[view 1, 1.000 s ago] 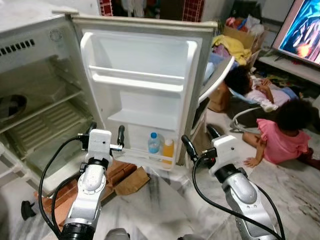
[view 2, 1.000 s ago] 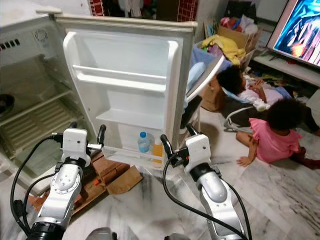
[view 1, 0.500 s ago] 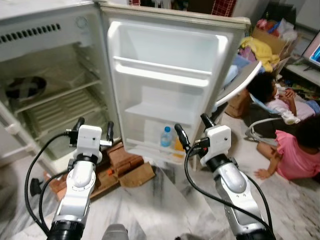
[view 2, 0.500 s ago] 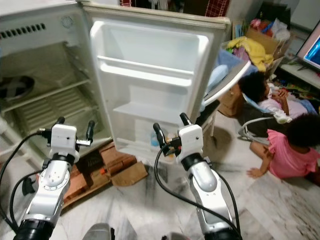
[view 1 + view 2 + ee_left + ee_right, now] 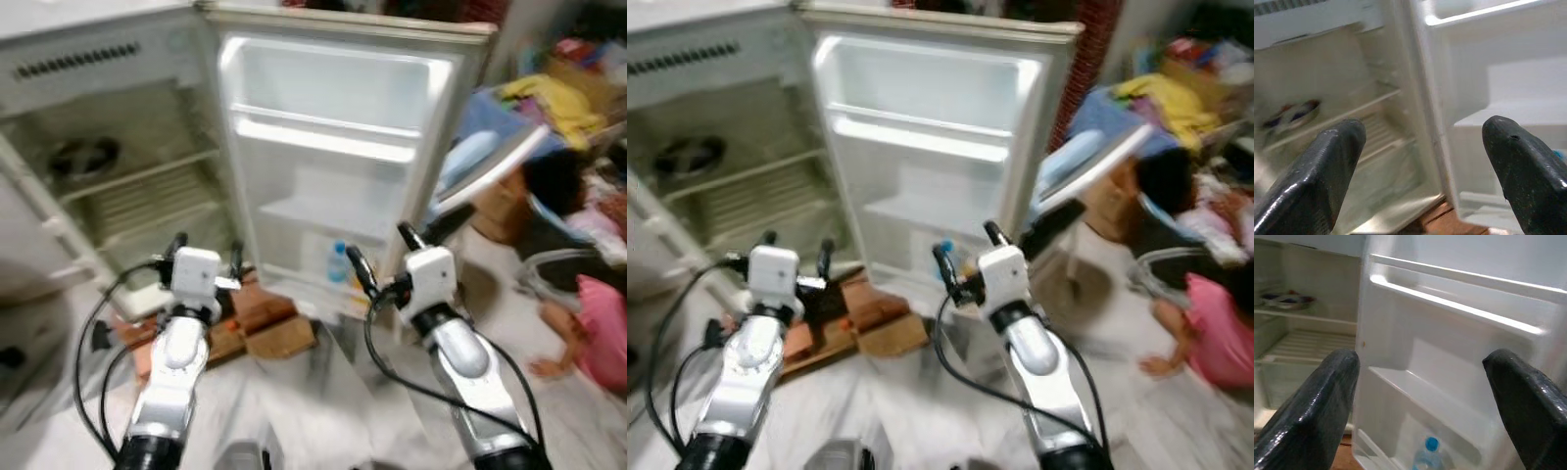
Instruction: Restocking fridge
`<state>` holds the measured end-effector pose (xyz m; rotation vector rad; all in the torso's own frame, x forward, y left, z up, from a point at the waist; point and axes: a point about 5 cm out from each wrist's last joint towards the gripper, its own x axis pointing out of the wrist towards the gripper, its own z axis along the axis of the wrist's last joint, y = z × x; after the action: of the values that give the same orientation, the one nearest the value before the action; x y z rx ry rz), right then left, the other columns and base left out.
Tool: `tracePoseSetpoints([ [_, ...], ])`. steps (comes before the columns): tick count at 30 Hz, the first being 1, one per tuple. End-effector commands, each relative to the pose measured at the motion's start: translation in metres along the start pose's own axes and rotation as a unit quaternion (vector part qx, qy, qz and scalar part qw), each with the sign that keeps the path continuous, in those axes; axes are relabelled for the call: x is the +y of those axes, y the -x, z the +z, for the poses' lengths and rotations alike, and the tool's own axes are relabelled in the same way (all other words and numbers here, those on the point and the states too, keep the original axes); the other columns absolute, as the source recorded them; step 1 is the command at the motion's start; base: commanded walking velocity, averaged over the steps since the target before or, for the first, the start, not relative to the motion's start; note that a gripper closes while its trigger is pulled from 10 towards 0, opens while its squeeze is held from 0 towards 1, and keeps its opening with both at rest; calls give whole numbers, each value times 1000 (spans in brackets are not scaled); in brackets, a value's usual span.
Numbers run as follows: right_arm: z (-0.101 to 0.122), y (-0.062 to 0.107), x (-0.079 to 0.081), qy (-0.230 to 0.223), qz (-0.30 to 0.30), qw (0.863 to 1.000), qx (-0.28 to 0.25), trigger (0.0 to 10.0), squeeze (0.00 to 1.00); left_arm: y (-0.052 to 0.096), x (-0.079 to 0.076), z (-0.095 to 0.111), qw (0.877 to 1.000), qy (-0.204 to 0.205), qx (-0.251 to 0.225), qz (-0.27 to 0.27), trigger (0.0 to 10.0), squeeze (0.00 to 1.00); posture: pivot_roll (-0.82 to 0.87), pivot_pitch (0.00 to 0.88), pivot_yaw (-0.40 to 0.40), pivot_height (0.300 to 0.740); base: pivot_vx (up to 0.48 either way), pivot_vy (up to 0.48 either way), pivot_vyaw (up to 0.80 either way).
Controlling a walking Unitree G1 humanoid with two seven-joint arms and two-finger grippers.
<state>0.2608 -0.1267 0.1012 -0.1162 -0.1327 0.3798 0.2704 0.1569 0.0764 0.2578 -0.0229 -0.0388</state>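
Observation:
The small fridge (image 5: 127,73) stands open ahead and to my left, its white door (image 5: 338,137) swung wide in front of me. A water bottle with a blue cap (image 5: 338,262) stands in the door's bottom shelf, also seen as the bottle (image 5: 1427,455) in the right wrist view. A dark dish (image 5: 83,155) sits on an upper wire shelf inside. My left gripper (image 5: 206,247) is open and empty, raised before the fridge's lower compartment. My right gripper (image 5: 377,242) is open and empty, just short of the door's bottom shelf.
Flat cardboard and wooden blocks (image 5: 269,328) lie on the marble floor under the door. A tilted chair (image 5: 485,162) stands right of the door. Two people sit on the floor at the right, one in pink (image 5: 598,328). The picture is blurred.
The whole view has shifted and blurred, so the camera moved; the fridge now sits more central. Both grippers stay raised, open and empty.

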Motion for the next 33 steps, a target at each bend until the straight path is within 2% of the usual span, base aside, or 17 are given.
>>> tracePoseSetpoints([
  [1,5,-4,2,2,8,1000,-13,10000,0,0,3,2,1000,-6,-3,6,10000,0,7,0,-35,740,0,-472,800],
  [11,7,-3,1,5,9,1000,-16,10000,0,-2,4,0,1000,-12,0,7,10000,0,-4,0,-33,740,0,-468,800],
  [25,5,-5,0,-3,8,1000,-15,10000,0,1,3,-4,1000,-11,8,7,10000,0,0,0,-35,740,0,-465,0],
  [29,4,-4,1,-12,31,999,-9,10000,0,1,3,-3,1000,-10,4,7,10000,0,0,0,-34,740,0,-398,0],
  [33,0,-3,4,-15,55,998,4,10000,0,4,5,-5,1000,-2,9,14,10000,0,0,0,-33,740,0,0,0],
])
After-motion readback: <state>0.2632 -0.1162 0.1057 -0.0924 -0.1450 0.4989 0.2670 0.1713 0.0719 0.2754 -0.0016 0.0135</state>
